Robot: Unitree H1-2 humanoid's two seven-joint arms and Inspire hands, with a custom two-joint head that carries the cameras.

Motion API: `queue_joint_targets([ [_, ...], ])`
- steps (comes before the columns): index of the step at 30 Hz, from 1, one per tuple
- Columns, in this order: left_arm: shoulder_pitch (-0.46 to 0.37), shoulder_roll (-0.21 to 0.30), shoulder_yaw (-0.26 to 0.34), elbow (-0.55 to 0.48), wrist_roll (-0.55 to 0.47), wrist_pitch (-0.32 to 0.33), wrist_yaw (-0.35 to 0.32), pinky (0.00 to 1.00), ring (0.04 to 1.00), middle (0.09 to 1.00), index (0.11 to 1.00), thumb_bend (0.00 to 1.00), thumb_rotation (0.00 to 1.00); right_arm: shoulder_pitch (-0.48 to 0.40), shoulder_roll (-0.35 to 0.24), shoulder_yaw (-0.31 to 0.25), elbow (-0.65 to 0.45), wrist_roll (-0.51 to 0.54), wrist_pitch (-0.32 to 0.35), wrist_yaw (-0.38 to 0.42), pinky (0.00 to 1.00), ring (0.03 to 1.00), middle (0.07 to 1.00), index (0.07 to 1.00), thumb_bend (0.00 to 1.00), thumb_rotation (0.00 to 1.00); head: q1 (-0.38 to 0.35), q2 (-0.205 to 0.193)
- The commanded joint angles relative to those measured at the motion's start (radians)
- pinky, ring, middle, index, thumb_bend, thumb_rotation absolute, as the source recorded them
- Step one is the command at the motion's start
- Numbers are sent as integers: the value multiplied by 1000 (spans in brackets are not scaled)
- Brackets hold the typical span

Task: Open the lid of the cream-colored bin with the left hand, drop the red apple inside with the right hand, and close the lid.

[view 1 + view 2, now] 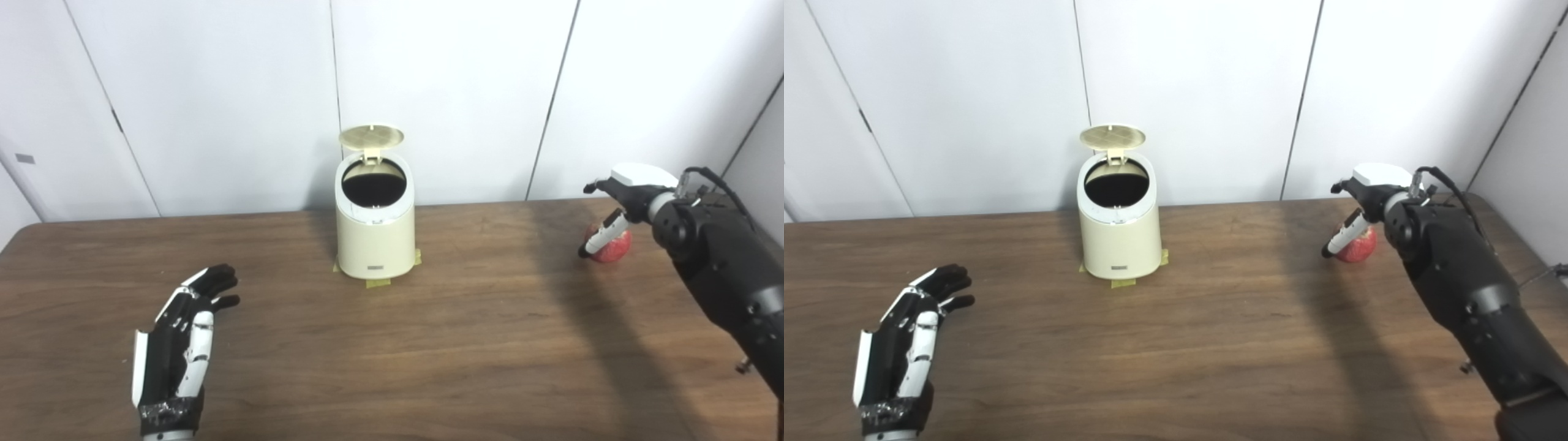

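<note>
The cream-colored bin (375,236) stands at the back middle of the wooden table, its round lid (372,137) tipped up and its dark inside showing. The red apple (612,246) lies on the table at the far right. My right hand (618,205) hovers just above it, one straight finger (603,237) reaching down across the apple's front left side; its other fingers are hidden. My left hand (180,331) lies open and empty, on its side, well above the table at the front left, well away from the bin.
Yellow tape tabs (378,283) mark the bin's base. White wall panels stand close behind the table's back edge. The table's right edge (1519,233) runs close beside the right arm.
</note>
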Motion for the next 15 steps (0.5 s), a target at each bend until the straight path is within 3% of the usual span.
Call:
queue_joint_targets([
  [1,61,-23,-1,-20,4,-31,-1,695,771,770,739,84,617,-69,-11,-2,15,11,-8,-35,654,899,951,882,998,325,0,0],
  [11,57,-28,2,5,21,-62,9,696,767,764,730,108,652,-104,4,30,121,45,-6,-34,741,906,942,873,1000,311,7,3],
  [15,56,-35,11,18,32,-47,22,688,764,759,722,102,665,-117,9,42,160,58,-15,-37,676,860,926,867,1000,312,10,4],
])
